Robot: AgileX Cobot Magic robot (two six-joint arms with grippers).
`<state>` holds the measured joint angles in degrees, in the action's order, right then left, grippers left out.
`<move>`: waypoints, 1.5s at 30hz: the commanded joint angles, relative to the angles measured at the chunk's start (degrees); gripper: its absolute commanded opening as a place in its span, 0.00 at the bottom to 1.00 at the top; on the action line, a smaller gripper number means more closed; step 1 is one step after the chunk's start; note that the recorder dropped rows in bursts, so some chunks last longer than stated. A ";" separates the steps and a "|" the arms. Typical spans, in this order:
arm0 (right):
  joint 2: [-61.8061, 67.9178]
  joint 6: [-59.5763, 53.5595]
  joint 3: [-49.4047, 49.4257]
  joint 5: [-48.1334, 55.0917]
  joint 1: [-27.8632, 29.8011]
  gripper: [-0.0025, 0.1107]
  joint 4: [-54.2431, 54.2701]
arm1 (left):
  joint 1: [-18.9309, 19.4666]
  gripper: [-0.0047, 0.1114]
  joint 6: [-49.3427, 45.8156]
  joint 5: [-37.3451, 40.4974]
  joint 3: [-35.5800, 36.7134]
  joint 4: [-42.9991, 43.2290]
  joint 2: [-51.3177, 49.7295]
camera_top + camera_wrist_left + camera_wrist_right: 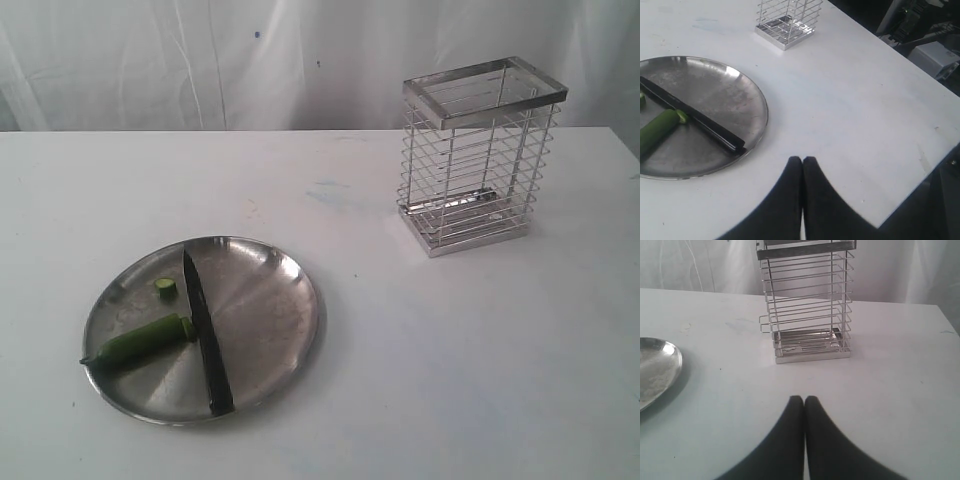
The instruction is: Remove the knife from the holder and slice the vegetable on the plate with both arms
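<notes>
White table (450, 350) takes up most of what you see, with a white cloth backdrop (200, 60) behind it.

Holder (480, 150) stands upright on the far right of the table, well apart from the plate. The right wrist view looks straight at it.

Plate (265, 300) sits flat on the near left of the table.

Knife (205, 335) lies flat on the plate, well apart from the holder. It runs across the plate with the pointed tip toward the far rim and the handle end at the near rim.

You only see the grippers in the wrist views. Left gripper (802, 161): fingers pressed together, nothing between them, hanging over bare table just beside the plate's rim. Right gripper (804, 400): same, fingers fully together and empty, over bare table in front of the holder.

Vegetable (145, 342) lies on the left half of the plate. Its tapered stem end is at the left rim and its cut end touches the knife blade.

One small cut slice (165, 287) lies on the plate just left of the blade, apart from the vegetable and farther back.
</notes>
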<state>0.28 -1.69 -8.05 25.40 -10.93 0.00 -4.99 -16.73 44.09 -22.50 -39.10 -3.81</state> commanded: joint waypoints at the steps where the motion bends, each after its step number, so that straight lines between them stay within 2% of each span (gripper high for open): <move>1: -0.28 -0.63 0.24 -0.32 0.40 0.02 0.43 | 1.97 0.04 0.03 -10.95 1.14 4.57 2.09; 2: -0.28 -0.63 0.24 -0.32 0.40 0.02 0.43 | 2.24 0.04 0.03 -18.76 2.02 7.35 2.89; 4: -0.28 -0.63 0.24 -0.32 0.40 0.02 0.43 | 2.28 0.04 0.81 -25.02 4.81 17.04 3.81; 6: -0.28 -0.63 0.24 -0.32 0.40 0.02 0.43 | 2.28 0.04 6.18 -26.69 9.23 23.95 3.81; 8: -0.28 -0.63 0.24 -0.32 0.40 0.02 0.43 | 2.28 0.04 7.61 -26.58 12.44 27.12 3.81; 13: -0.28 -0.63 0.24 -0.32 0.40 0.02 0.43 | 2.28 0.04 7.72 -32.84 18.60 28.34 3.81; 18: -0.28 -0.63 0.24 -0.26 0.40 0.02 0.43 | 2.28 0.04 11.55 -35.24 22.50 31.57 3.81; 21: -0.28 -0.63 0.24 -0.26 0.40 0.02 0.43 | 2.28 0.04 14.28 -35.33 22.50 32.18 3.81; 25: -0.28 -0.63 0.24 -0.26 0.40 0.02 0.43 | 2.28 0.04 14.13 -32.97 22.50 32.18 3.81; 45: -0.28 -0.63 0.24 -0.34 0.40 0.02 0.43 | 2.28 0.04 13.98 -32.88 22.50 32.18 3.81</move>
<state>0.28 -1.69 -8.05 25.40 -10.93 0.31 -2.75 -3.28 10.98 -0.32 -6.65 -0.28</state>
